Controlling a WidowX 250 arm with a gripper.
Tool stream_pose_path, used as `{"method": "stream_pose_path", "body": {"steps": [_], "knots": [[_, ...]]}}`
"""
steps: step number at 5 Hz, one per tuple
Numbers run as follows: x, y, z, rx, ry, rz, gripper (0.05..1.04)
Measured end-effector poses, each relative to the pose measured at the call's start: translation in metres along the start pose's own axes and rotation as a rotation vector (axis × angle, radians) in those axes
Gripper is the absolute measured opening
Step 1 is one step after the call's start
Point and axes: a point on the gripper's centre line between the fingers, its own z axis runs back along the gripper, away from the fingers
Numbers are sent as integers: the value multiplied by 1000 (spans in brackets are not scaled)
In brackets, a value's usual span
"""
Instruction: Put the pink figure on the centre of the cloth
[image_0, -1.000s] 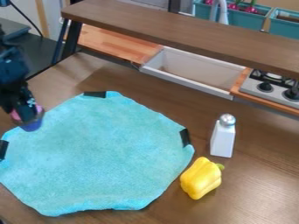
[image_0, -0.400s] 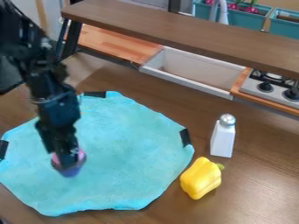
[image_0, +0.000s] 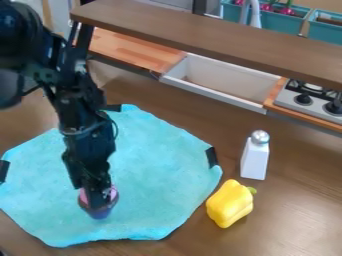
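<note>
One placing step is in hand: we have the tool (image_0: 97, 201) clamped on the pink figure (image_0: 100, 213) at its tips, and should edge toward the centre of the cloth (image_0: 157, 170), just beyond the tool, then release

Brown wood-grain tabletop (image_0: 300, 212) across the foreground, pale sheen toward its lower right; above it, a darker brown shelf board (image_0: 220, 35) slants down from upper left to the right edge, with a dark post (image_0: 83, 42) under its left end. Behind and below the board: light wood counter (image_0: 133, 50), pale grey sink basin (image_0: 224, 82), then a stove (image_0: 286, 100) with black knobs (image_0: 303, 99) (cut off by the right edge). Beyond the board, at top right, two teal planter boxes (image_0: 275, 21) near a light grey pipe (image_0: 255, 16), tan surface behind.
</note>
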Motion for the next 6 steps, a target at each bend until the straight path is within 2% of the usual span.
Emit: {"method": "stream_pose_path", "body": {"steps": [2,3,4,6], "knots": [[4,4,-5,51,-25,-3,762],[6,8,-7,72,-49,-3,808],[2,11,-7,52,-53,14,995],[-5,13,5,30,-76,15,1001]]}}
